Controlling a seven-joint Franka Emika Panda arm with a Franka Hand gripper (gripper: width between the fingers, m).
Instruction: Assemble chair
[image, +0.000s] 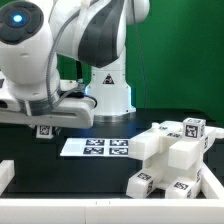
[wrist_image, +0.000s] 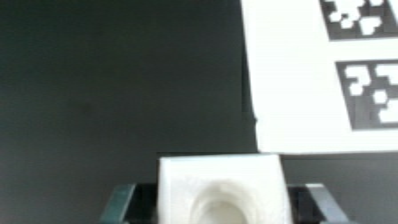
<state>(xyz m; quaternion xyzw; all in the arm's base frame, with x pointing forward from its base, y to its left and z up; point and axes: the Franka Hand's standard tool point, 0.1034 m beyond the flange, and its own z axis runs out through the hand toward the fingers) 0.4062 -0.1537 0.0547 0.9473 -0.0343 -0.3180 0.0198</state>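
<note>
In the wrist view my gripper (wrist_image: 221, 205) is shut on a white chair part (wrist_image: 219, 185), which fills the gap between the two dark fingers (wrist_image: 130, 202). I hold it above the black table, next to the marker board (wrist_image: 320, 80). In the exterior view the gripper (image: 45, 122) hangs low at the exterior view's left, and a small tagged white piece (image: 44, 129) shows under it. The other white chair parts (image: 172, 152), blocks with marker tags, lie piled at the exterior view's right.
The marker board (image: 95, 146) lies flat on the table just right of the gripper. The robot's white base (image: 108, 85) stands behind it. A white rail (image: 60, 208) runs along the table's front edge.
</note>
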